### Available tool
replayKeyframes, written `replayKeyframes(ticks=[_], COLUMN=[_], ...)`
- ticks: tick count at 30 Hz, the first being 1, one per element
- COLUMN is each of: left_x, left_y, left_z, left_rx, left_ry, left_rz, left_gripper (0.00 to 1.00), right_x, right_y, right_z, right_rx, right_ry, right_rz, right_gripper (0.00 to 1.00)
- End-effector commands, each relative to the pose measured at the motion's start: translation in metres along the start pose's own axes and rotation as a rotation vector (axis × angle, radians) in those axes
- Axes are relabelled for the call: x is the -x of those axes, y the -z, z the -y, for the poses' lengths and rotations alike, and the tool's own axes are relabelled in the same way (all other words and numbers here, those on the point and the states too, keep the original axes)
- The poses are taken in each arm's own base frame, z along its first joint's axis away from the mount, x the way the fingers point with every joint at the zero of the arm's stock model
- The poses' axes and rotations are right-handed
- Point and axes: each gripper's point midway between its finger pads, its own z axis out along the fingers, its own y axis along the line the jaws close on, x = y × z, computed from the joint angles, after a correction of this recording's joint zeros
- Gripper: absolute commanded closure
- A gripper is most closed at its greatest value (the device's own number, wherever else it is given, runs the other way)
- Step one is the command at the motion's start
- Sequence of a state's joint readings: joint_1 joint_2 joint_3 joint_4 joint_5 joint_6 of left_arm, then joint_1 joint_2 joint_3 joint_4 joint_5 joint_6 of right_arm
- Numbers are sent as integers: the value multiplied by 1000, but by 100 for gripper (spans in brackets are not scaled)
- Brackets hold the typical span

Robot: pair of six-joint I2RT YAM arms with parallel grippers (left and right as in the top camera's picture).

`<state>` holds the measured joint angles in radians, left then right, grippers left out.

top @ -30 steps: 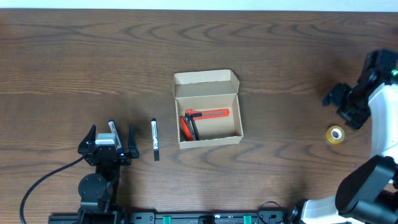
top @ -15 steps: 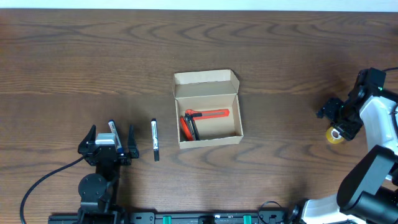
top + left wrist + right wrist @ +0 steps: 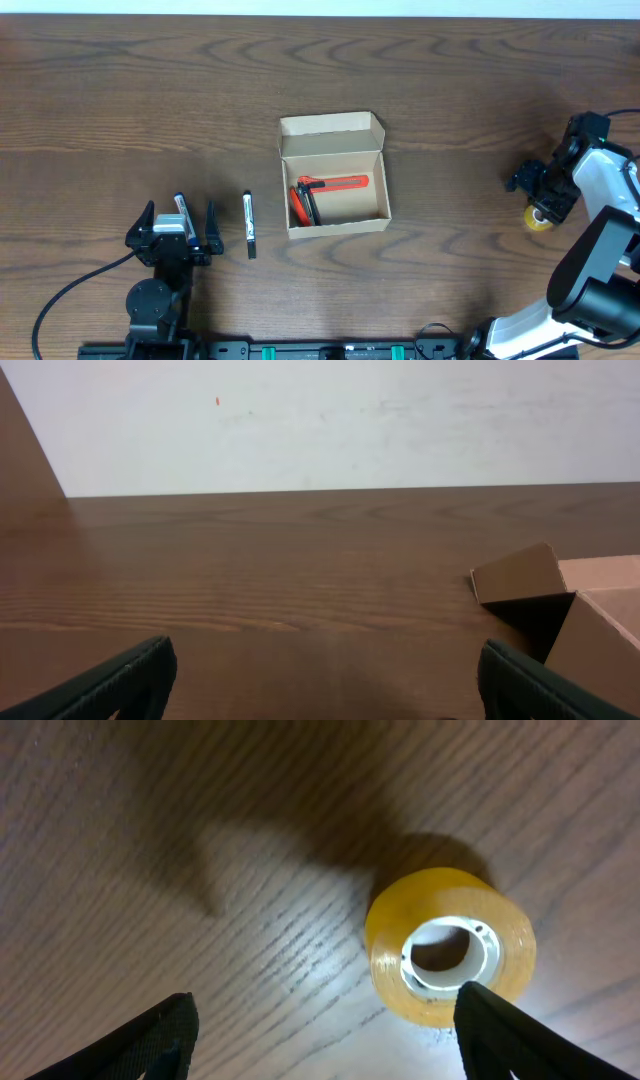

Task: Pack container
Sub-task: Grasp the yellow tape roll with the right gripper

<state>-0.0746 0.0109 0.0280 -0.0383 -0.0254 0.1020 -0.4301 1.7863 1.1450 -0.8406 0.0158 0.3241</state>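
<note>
The right gripper [image 3: 325,1035] hangs with its fingers spread either side of a glossy yellow tape roll [image 3: 450,945] with a white core. The roll lies just beside one fingertip, with bare grained wood table [image 3: 200,870] toward the other. The left gripper [image 3: 320,675] stands wide apart, holding nothing. The plain tan cardboard box [image 3: 560,610], flap raised, sits ahead beyond one fingertip.

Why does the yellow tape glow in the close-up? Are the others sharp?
Right wrist view: light glares off the white core of the tape roll; a shadow falls beside it. Left wrist view: evenly lit, fingers blurred. Overhead view: sharp, even light on the container.
</note>
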Motion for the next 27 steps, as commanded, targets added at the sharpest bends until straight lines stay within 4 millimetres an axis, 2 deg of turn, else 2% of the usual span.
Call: replayKeyframes(ticks=[1, 17, 22, 24, 25, 26, 27], left_x=[-19, -19, -19, -19, -19, -19, -19], left_y=[-1, -1, -1, -1, -1, -1, -1], left_z=[0, 0, 0, 0, 0, 0, 0], left_rx=[1, 1, 1, 1, 1, 1, 1], left_ry=[1, 1, 1, 1, 2, 2, 2], left_rz=[-53, -53, -53, -53, -53, -53, -53], left_gripper=[5, 5, 5, 5, 5, 5, 5], right_x=[1, -2, -8, -12, -14, -15, -17], right_y=[-7, -36, -51, -57, -60, -62, -63], right_z=[4, 5, 6, 7, 8, 8, 7], right_rx=[-14, -30, -42, -49, -52, -53, -45], right_ry=[11, 20, 40, 41, 41, 42, 55], right_rz=[-9, -58, -100, -123, -134, -141, -150], right_gripper=[24, 24, 39, 39, 44, 60, 83])
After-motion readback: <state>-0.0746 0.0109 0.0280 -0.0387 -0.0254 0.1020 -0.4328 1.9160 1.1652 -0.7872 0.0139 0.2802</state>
